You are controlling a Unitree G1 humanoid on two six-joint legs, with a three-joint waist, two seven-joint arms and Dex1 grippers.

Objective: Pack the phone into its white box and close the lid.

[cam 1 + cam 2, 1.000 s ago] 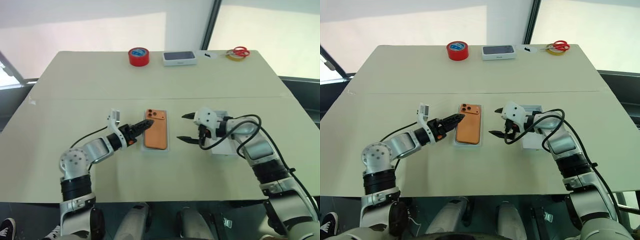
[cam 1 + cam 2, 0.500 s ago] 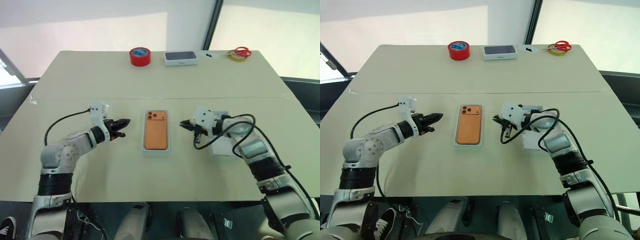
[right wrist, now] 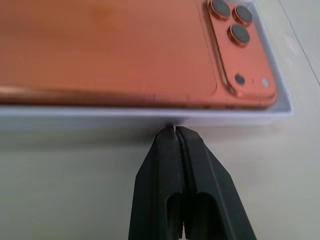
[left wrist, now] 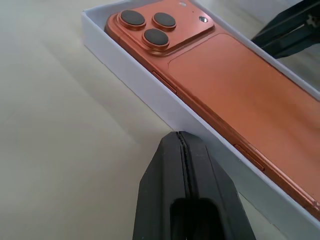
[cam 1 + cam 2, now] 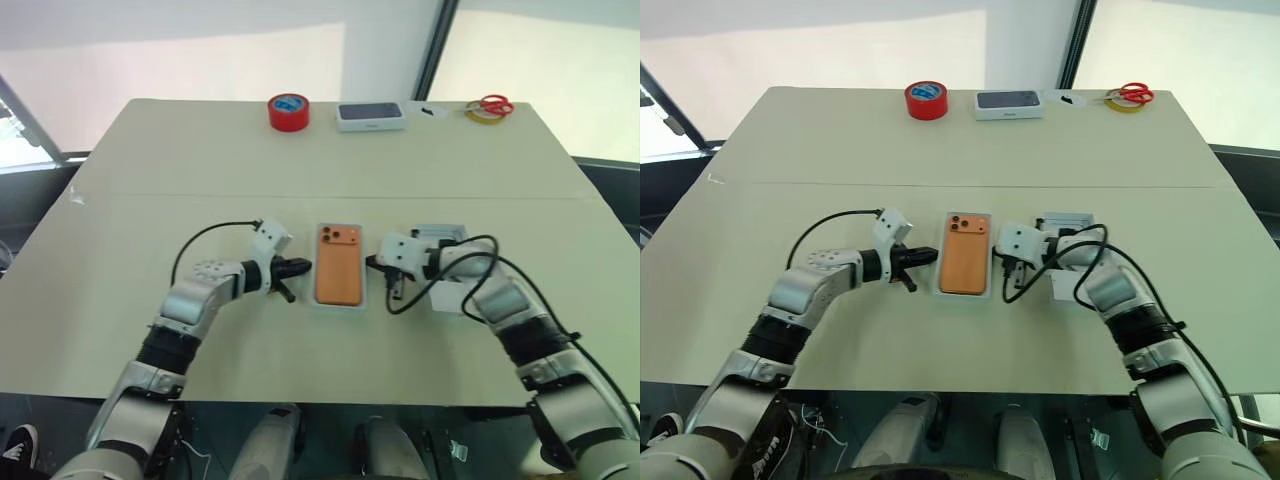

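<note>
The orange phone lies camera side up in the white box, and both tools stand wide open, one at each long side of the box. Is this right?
Not quite. Both tools are shut, not wide open: the left wrist view shows the left tool with its fingers pressed together, and the right wrist view shows the same for the right tool. The rest holds: the phone lies camera side up in the white box, with one tool at each long side.

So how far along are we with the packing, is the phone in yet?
Done: the phone lies camera-side up inside the white box. In hand: both grippers are shut and empty, the left gripper at one long wall of the box, the right gripper at the opposite wall, as if to square it up. Left: the lid lies beside the right arm, not yet on the box.
</note>
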